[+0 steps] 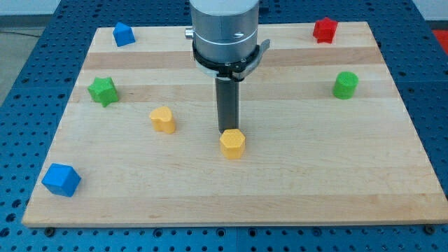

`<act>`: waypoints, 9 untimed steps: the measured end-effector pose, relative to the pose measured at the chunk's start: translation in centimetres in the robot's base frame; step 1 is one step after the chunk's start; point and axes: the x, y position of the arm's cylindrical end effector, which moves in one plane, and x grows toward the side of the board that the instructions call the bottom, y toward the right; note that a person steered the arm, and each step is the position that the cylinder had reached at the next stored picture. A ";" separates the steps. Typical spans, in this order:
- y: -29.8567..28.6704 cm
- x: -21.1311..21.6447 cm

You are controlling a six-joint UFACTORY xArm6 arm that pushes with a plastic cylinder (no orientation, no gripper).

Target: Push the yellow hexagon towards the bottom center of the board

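Note:
The yellow hexagon [232, 144] sits near the middle of the wooden board [231, 196], slightly toward the view's bottom. My tip [228, 130] stands just above it in the view, touching or nearly touching its far edge. A second yellow block [163, 120], rounded in shape, lies to the view's left of the hexagon.
A green star-like block [103, 91] is at the left. A blue block [124, 33] sits at the top left, a blue cube [61, 180] at the bottom left. A red block [325, 30] is at the top right, a green cylinder [345, 85] at the right.

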 end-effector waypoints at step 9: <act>5.3 4.9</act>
